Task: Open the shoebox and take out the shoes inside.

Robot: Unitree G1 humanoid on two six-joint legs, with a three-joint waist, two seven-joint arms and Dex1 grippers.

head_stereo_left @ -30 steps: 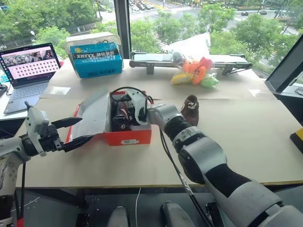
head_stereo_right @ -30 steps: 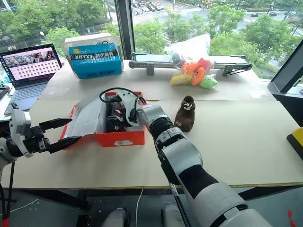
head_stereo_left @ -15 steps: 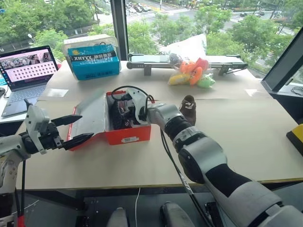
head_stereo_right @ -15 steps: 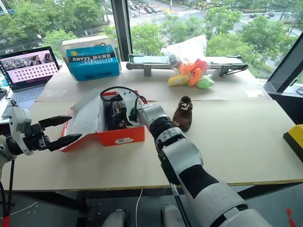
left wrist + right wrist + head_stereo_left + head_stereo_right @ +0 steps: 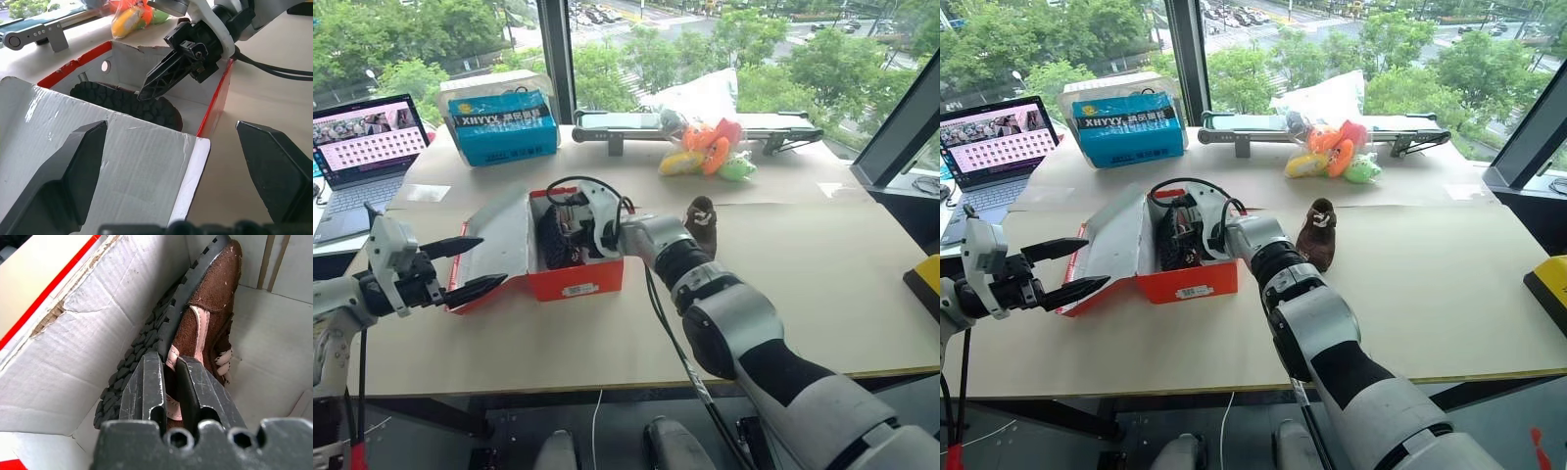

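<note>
You had the left tool (image 5: pixel 460 264) spread wide, hovering just left of the shoebox (image 5: pixel 570 279), its fingers either side of the lid's free edge but not gripping it, so far as I could tell. That looked like a guard position, there to stop the lid (image 5: pixel 499 235) falling shut while the other arm worked. The lid lay thrown open to the left of the shoebox, pale lining up. The shoebox itself sat on the desk (image 5: pixel 803 294) with its barcode end facing you.

Inside the shoebox, one shoe (image 5: pixel 205 318) stood on its side against the wall, black tread showing. You had the right tool (image 5: pixel 168 382) reached down into the shoebox and pressed nearly together, pinching that shoe's upper near the pink trim. I'd judge that grip ready for a lift.

Right of the shoebox, the other shoe (image 5: pixel 704 223) stood upright on the desk, just beside your right forearm, already taken out.
</note>
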